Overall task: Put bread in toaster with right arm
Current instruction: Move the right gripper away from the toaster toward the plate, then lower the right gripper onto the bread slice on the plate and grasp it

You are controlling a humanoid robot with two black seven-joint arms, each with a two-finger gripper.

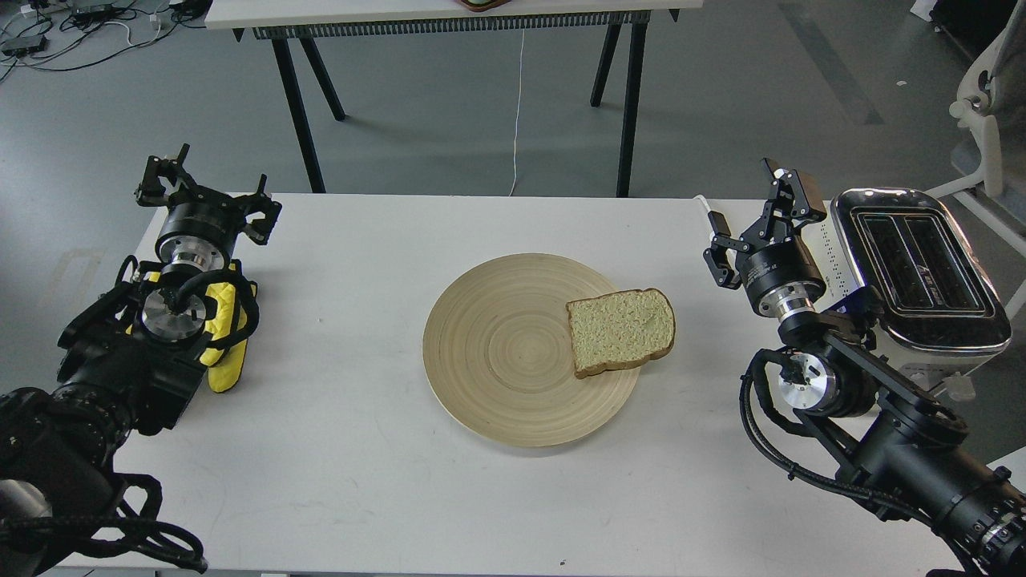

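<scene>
One slice of pale tan bread point(621, 330) lies flat on the right side of a round wooden plate point(489, 361), its crust reaching over the plate's rim. The cream-white toaster point(922, 272), chrome-topped with two empty slots, stands at the table's right edge. My right gripper point(755, 210) is open and empty; it hovers just left of the toaster and up and to the right of the bread, about a hand's width from it. Far off at the table's left edge, my left gripper point(210, 192) is open and holds nothing.
A yellow object lies on the table beneath my left arm. Beyond the white table point(361, 481) stands another table on black legs point(300, 120), with a white cable point(517, 104) hanging down. A white chair point(990, 96) is at the far right.
</scene>
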